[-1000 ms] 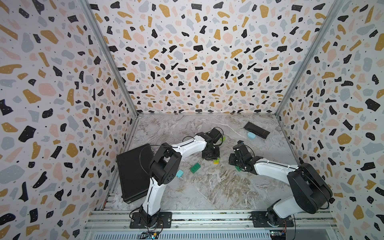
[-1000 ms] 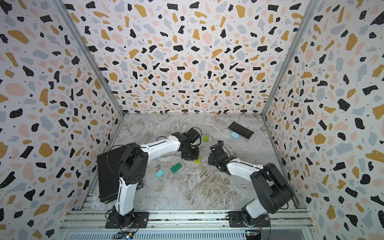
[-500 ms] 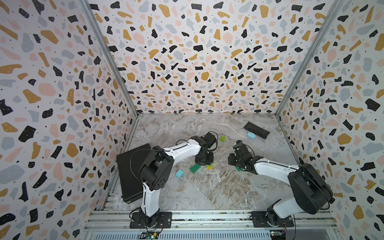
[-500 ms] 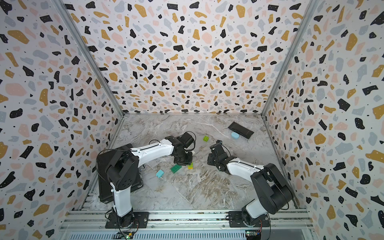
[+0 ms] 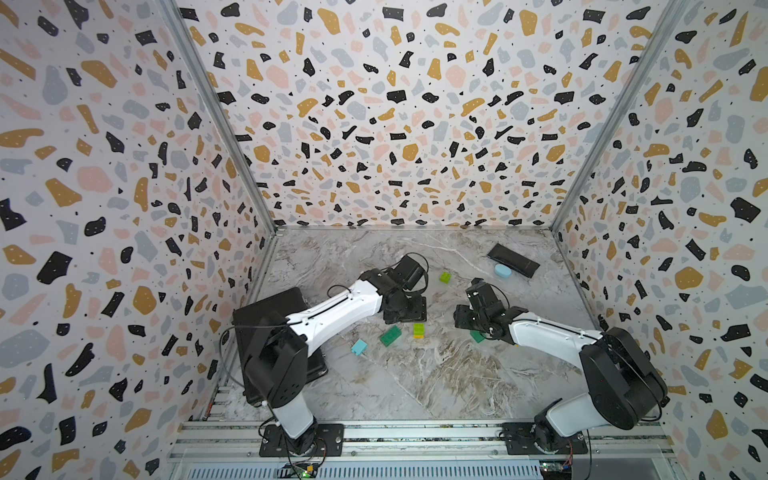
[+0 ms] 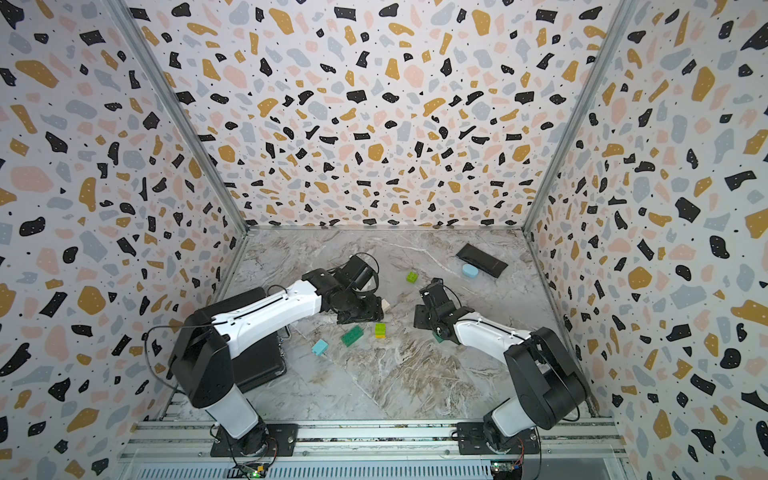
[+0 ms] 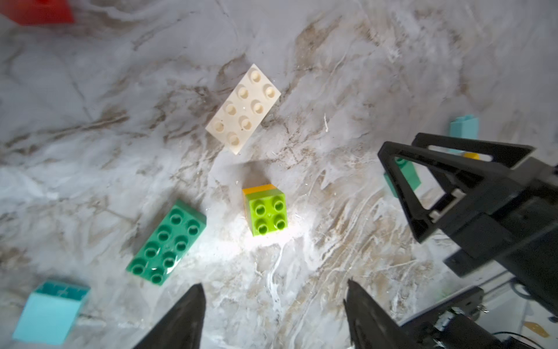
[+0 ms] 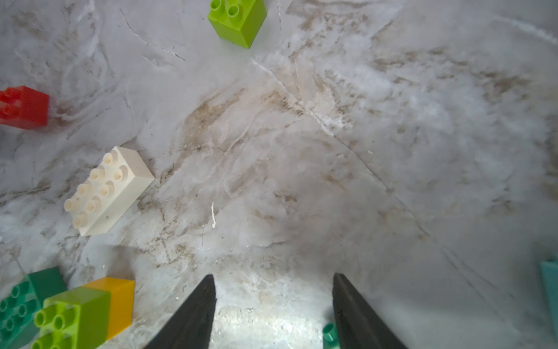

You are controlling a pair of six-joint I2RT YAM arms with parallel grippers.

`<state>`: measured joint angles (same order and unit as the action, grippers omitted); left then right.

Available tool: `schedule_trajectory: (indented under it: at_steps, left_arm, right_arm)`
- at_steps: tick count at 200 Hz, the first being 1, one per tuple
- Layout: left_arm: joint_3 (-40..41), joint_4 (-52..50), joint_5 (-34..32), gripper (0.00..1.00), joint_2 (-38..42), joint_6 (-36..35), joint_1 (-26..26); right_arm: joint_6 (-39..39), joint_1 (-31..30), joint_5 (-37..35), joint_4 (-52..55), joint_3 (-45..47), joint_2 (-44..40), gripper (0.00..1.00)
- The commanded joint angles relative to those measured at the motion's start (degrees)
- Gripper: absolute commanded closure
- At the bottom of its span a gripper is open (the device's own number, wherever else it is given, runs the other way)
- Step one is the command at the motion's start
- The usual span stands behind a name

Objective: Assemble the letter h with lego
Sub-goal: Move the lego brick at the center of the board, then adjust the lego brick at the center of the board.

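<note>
Left of the lime-on-yellow stack (image 5: 419, 330), a dark green long brick (image 5: 390, 335) and, farther left, a light blue brick (image 5: 359, 347) are lying loose on the worktop (image 5: 436, 382), apparently waiting as stock for the letter. Just behind the stack, the left hand (image 7: 274, 284) is hovering with its fingers spread wide and gripping nothing. Judging by that, it is standing clear of the two joined bricks so they are sitting freely as the start of the h. Partly under that hand, a white long brick (image 7: 243, 108) is lying flat, studs up, and a red brick (image 7: 36, 10) is sitting beyond it, farther from the stack. Right of the stack, the right hand (image 8: 274, 275) is also gaping open and empty, low over bare marble, with a small dark green brick (image 5: 477, 336) just beside one finger, probably the piece it is dealing with. A single lime brick (image 5: 445, 277) is resting well behind the stack, unused. No h shape is showing yet.
</note>
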<state>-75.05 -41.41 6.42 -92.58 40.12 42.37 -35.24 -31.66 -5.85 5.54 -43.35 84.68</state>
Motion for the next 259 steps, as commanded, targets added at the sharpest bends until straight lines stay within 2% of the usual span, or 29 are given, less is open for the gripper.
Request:
schedule_trajectory:
  at_steps: [1,18,28,38,54,76,94,107,147,174,230,259]
  left_arm:
    - [6.4,1.0,-6.0,0.00,7.1,0.6,-0.4]
    - [12.4,1.1,-9.5,0.01,13.0,1.4,-0.4]
    - [15.8,1.6,-10.3,0.01,16.5,1.9,-0.7]
    - [19.1,2.0,-10.5,0.01,19.7,2.8,-0.7]
    - [23.7,3.1,-10.2,0.01,24.1,3.6,-0.7]
    - [27.3,3.9,-9.4,0.01,28.0,4.3,-0.7]
    - [29.2,5.9,-7.4,0.01,30.0,4.2,-0.7]
    - [30.1,8.3,-5.3,0.01,30.6,3.8,-0.6]
    - [29.7,12.6,2.3,0.01,30.2,2.4,-0.7]
    - [30.5,14.9,4.6,0.01,30.2,2.2,-0.6]
    - [29.1,17.1,8.1,0.01,27.3,0.6,-0.7]
    - [27.1,19.7,13.3,0.04,24.6,-0.6,-0.6]
  right_arm:
    - [1.7,0.2,-2.2,1.1,0.3,-2.9,0.33]
    - [6.4,0.5,-0.7,0.6,1.6,-3.0,0.30]
    - [7.7,0.9,-0.7,4.8,0.3,-3.1,0.28]
    - [8.3,2.1,0.5,11.3,-2.3,-3.2,0.22]
    - [11.2,3.2,7.0,14.8,-3.0,-4.5,0.25]
    - [10.8,3.6,5.9,14.4,1.2,-8.3,0.24]
    - [11.5,4.4,6.8,11.6,4.6,-9.9,0.22]
    - [12.1,4.8,8.8,12.1,3.8,-8.5,0.24]
    - [15.0,4.9,5.0,15.5,0.2,-2.2,0.27]
    - [15.6,4.9,3.3,15.7,-0.2,0.1,0.29]
    - [16.2,4.9,6.0,14.3,-0.2,2.9,0.47]
    - [16.7,4.9,7.9,14.4,-0.5,3.3,0.63]
